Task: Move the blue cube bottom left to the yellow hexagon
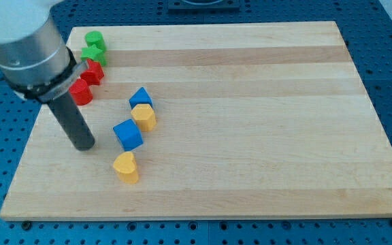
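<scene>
The blue cube lies left of the board's middle. The yellow hexagon touches it at its upper right. A blue triangular block sits just above the hexagon. A yellow heart-shaped block lies just below the cube. My tip rests on the board to the left of the blue cube, with a small gap between them.
Two green blocks and two red blocks are clustered at the board's upper left, partly behind the arm. The wooden board lies on a blue perforated table.
</scene>
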You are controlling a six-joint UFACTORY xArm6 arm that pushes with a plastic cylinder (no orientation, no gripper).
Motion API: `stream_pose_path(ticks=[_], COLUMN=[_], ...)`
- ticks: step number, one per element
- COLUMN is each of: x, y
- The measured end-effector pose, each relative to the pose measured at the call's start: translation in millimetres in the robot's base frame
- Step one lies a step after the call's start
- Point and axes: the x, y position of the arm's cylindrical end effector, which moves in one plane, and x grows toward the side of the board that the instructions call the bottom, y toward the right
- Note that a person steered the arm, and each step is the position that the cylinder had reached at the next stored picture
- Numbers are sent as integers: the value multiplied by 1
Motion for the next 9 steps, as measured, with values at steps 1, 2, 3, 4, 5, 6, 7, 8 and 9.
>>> stream_pose_path(ticks=[1,2,3,4,5,6,7,8,9], x=[-29,-25,-14,3,3,3,26,55,60], y=[34,58,55,50,50,41,17,30,47])
